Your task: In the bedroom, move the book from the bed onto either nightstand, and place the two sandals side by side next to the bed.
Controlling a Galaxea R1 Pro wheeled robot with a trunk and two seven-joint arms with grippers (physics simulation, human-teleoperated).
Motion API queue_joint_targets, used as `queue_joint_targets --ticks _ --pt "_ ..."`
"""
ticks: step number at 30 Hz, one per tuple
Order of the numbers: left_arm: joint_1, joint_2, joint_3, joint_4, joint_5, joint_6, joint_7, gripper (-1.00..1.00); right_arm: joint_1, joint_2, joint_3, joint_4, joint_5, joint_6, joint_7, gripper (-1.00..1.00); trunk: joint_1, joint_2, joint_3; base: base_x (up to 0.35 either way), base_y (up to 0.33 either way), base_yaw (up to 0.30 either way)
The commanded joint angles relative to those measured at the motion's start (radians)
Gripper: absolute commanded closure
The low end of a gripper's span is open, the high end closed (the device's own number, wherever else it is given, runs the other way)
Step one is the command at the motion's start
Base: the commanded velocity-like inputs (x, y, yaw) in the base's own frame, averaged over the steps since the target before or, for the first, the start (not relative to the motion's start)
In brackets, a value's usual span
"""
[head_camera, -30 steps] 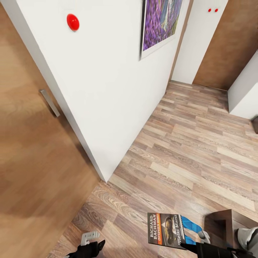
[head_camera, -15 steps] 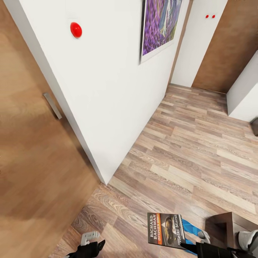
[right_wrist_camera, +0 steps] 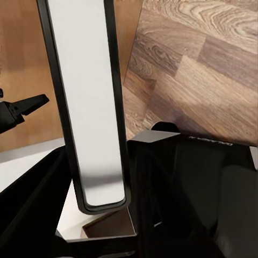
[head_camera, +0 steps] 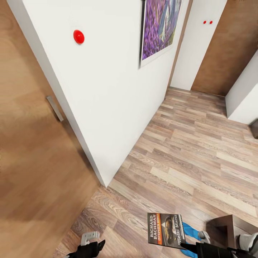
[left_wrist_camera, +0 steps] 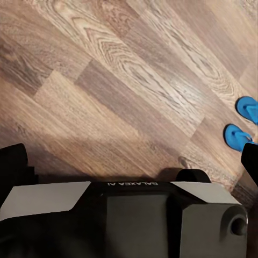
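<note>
My right gripper is shut on the book and holds it cover-up, low at the near right of the head view. The cover is dark with an orange band and white "Richard Bachman" lettering. In the right wrist view the book shows edge-on, pale pages between dark covers. A blue sandal lies on the floor, partly hidden under the book. Both sandals appear close together on the planks in the left wrist view. My left gripper hangs low at the near left, open and holding nothing.
A white wall corner juts out close ahead, with a red button and a lavender picture on it. A brown door stands at left. A dark brown wooden corner sits at near right. Plank floor runs ahead to the right.
The whole head view has shifted: the red button and the wall slid lower in the picture, so the camera moved. The book and both grippers keep the same place in view.
</note>
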State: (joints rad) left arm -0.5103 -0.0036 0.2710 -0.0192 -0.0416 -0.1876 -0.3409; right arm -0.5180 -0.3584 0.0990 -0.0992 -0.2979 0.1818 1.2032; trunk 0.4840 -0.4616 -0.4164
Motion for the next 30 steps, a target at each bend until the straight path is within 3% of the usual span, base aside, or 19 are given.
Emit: queue_joint_targets --ticks 1,12,30 --pt "-0.001 0.000 0.007 0.001 -0.004 -0.003 -0.003 -1.00 0.000 -0.001 0.008 0.000 -0.010 0.010 0.003 1.00 0.000 -0.001 0.000 0.000 0.000 0.000" --pt "-0.001 0.000 0.007 0.001 -0.004 -0.003 -0.003 -1.00 0.000 -0.002 0.005 0.055 -0.013 -0.036 0.003 1.00 0.000 -0.001 0.018 0.000 0.000 0.000" --pt "-0.001 -0.001 0.007 0.001 -0.004 -0.003 -0.003 -1.00 0.000 -0.002 0.005 0.056 -0.013 -0.041 0.003 1.00 0.000 -0.001 0.047 0.000 0.000 0.000"
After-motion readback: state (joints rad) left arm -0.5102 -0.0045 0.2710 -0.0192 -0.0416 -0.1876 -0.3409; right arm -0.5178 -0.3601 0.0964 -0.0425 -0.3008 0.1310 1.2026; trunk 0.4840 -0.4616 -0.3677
